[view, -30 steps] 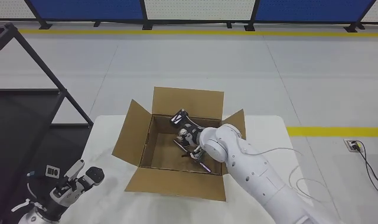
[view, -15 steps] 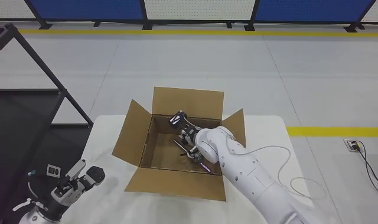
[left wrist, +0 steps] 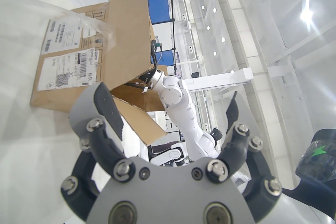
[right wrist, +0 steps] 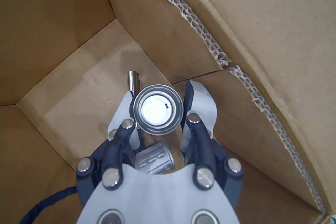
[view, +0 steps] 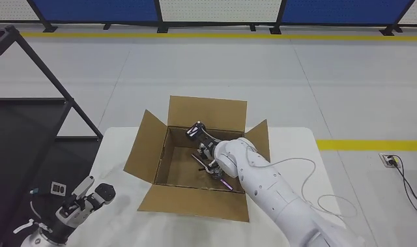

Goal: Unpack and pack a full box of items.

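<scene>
Brown cardboard box (view: 195, 204) on white worktop (view: 117, 182): inside, right pincer (right wrist: 160, 95) clasps a round silver metal can (right wrist: 158, 109); left pincer (left wrist: 168, 96) gapes empty.

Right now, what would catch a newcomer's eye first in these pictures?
An open cardboard box dominates the white table, the right arm plunged inside. In there the right gripper straddles a shiny metal can. The left gripper hangs open beside the table's near corner.

My glossy white rounded-shell arm (view: 280, 195); left gripper (left wrist: 168, 89) and right gripper (right wrist: 160, 90): grey plates, silver screws, black linkages, pale fingers (right wrist: 202, 101); black braided cable (right wrist: 47, 202)
</scene>
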Available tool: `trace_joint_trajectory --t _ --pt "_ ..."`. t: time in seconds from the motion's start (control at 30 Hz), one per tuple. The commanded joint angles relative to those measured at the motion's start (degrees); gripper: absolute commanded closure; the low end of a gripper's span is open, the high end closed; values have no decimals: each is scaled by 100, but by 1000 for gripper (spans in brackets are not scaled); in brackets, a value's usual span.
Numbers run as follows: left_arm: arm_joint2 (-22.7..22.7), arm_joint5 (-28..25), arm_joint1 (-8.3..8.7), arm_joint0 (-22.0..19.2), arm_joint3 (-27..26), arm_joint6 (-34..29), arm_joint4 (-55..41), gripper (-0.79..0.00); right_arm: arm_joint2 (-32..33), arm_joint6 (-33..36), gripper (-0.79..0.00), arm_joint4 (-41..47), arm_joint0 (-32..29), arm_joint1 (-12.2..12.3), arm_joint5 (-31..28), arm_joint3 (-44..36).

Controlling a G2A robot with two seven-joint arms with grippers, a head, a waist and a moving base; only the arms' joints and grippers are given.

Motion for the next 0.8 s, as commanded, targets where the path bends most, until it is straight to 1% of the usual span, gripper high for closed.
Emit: trace_joint_trajectory --t 0.0,0.07,0.13,0.43,0.57,0.7,0.77 --pt "1 10 0 0 6 -8 -4 -785 11 -6 -339 -9 10 -23 -1 35" --pt "-1 18 1 -2 3 -14 5 -785 22 -14 -372 -29 18 -43 -1 62" --pt "-2 19 1 -4 4 -19 7 -785 38 -28 -388 -48 24 -57 -12 82" --pt "15 -5 -2 3 0 -23 14 -785 152 -82 -385 -103 9 -86 -31 137" --pt "17 -14 -4 13 10 -11 14 -785 215 -186 -397 -224 -40 -45 -71 -72" --pt "22 -6 -4 10 19 -16 10 -785 346 -384 -508 -516 -226 113 -139 -623" --pt "32 -1 -4 -6 43 -24 10 -785 476 -453 -616 -712 -406 251 -218 -1064"
